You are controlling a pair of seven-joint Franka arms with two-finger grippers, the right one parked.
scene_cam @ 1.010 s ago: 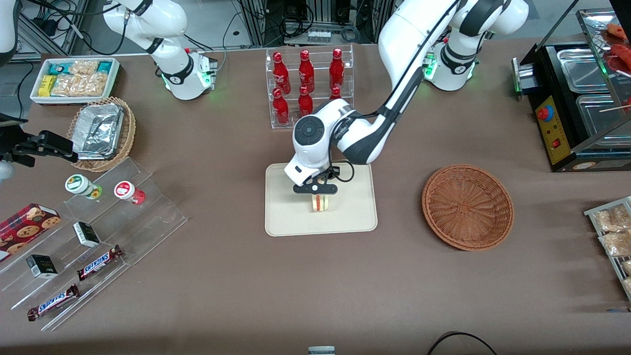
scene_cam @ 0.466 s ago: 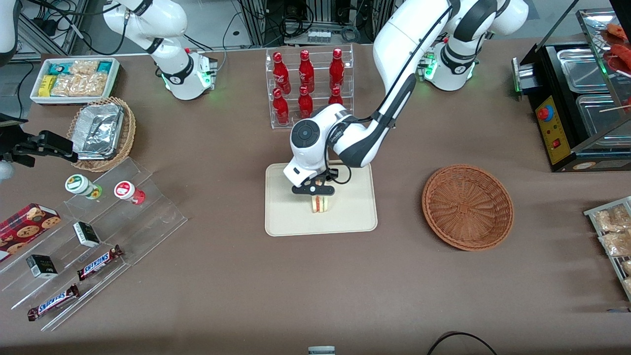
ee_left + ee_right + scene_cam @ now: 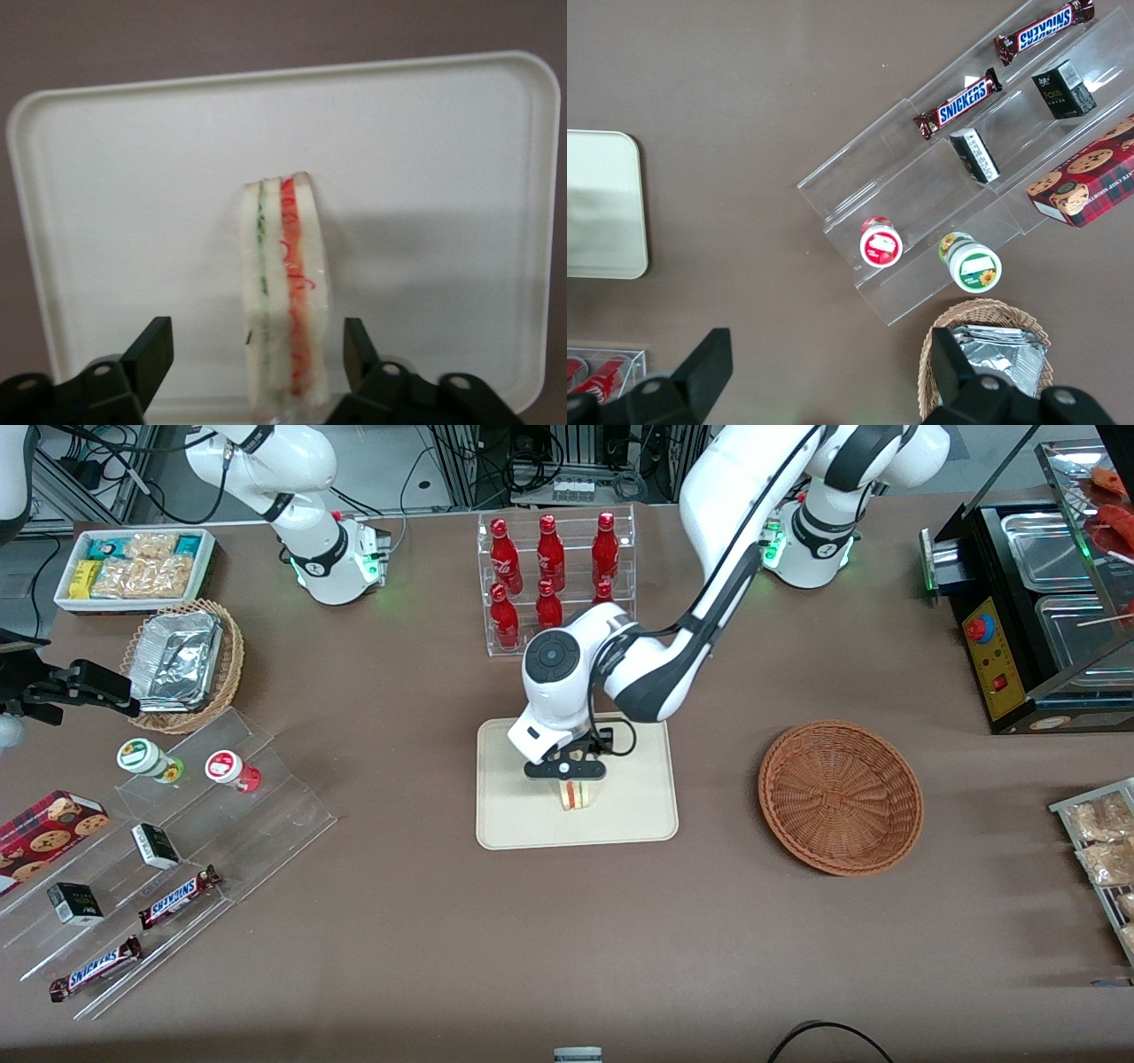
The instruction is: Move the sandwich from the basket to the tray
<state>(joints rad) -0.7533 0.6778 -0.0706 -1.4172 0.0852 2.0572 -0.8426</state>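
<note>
The sandwich [image 3: 576, 795] [image 3: 283, 301] stands on edge on the cream tray [image 3: 514, 815] [image 3: 133, 177], its red and green filling lines showing. My left gripper [image 3: 567, 772] [image 3: 257, 341] hangs just above it and is open. One black finger [image 3: 152, 350] and the other finger [image 3: 356, 341] flank the sandwich with a gap on each side. The reddish-brown basket [image 3: 840, 797] sits beside the tray toward the working arm's end, with nothing in it.
A clear rack of red bottles [image 3: 554, 576] stands farther from the camera than the tray. Toward the parked arm's end are a stepped acrylic shelf with snack bars [image 3: 177, 850] and a tan basket of foil trays [image 3: 182, 664]. A black food warmer [image 3: 1036, 602] stands at the working arm's end.
The left arm's wrist has shifted only slightly over the tray. The sandwich stays at the same spot on the tray.
</note>
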